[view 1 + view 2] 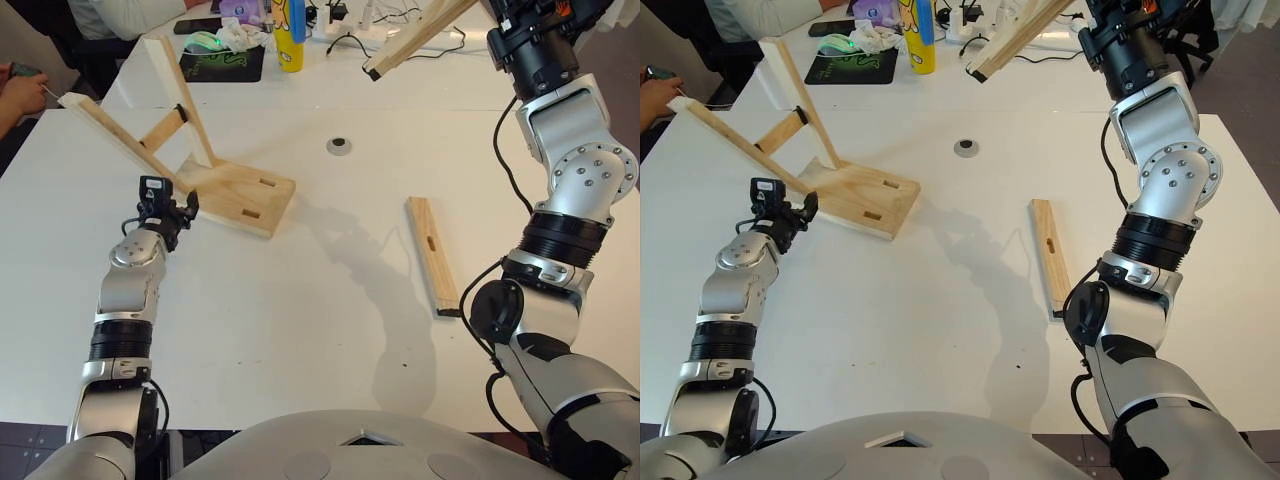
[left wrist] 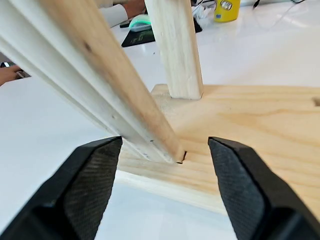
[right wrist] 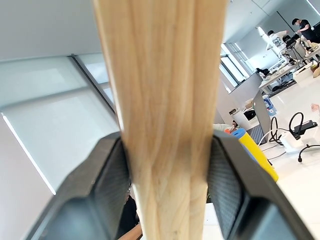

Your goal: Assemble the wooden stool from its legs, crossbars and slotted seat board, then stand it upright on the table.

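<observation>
The slotted seat board (image 1: 245, 196) lies on the table's left side, with two legs (image 1: 118, 138) and a crossbar (image 1: 166, 127) fitted into it and slanting up to the left. My left gripper (image 2: 165, 150) is open at the foot of the nearer leg (image 2: 100, 75), one finger (image 2: 95, 180) on each side of it without touching. High over the back right of the table, my right gripper (image 3: 167, 165) is shut on another wooden leg (image 1: 415, 38). A loose slotted wooden bar (image 1: 432, 255) lies flat right of centre.
A small round grey disc (image 1: 339, 146) sits mid-table. At the back stand a yellow bottle (image 1: 290, 40), a dark mouse pad (image 1: 220, 62) with a mouse, and cables. A person's hand (image 1: 20, 92) is at the left edge, near the leg's tip.
</observation>
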{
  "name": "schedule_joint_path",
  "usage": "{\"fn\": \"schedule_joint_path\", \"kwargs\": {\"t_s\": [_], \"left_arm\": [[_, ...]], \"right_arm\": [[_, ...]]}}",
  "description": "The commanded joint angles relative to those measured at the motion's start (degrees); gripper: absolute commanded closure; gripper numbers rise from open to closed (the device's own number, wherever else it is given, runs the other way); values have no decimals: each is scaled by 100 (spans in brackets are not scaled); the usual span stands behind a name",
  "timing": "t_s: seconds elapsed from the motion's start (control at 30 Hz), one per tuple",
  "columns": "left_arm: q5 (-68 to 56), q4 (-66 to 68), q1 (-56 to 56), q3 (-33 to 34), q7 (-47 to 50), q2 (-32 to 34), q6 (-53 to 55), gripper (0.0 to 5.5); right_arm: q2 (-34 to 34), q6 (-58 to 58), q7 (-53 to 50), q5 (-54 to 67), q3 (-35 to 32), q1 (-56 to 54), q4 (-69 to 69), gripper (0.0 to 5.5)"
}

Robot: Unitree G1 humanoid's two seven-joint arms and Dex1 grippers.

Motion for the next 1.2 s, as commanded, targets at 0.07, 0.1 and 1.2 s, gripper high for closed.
{"fn": "schedule_joint_path", "kwargs": {"t_s": [0.07,0.1,1.2], "left_arm": [[-172,-1106,327,-384,-113,-466,873,230],[-154,-1151,407,-394,-90,-513,959,230],[1504,529,-678,-1650,-1232,-363,837,230]], "right_arm": [[14,-44,-12,-6,-6,-29,-57,339],[17,-45,-16,-7,-7,-25,-56,339],[140,-40,-191,58,-30,77,-262,339]]}}
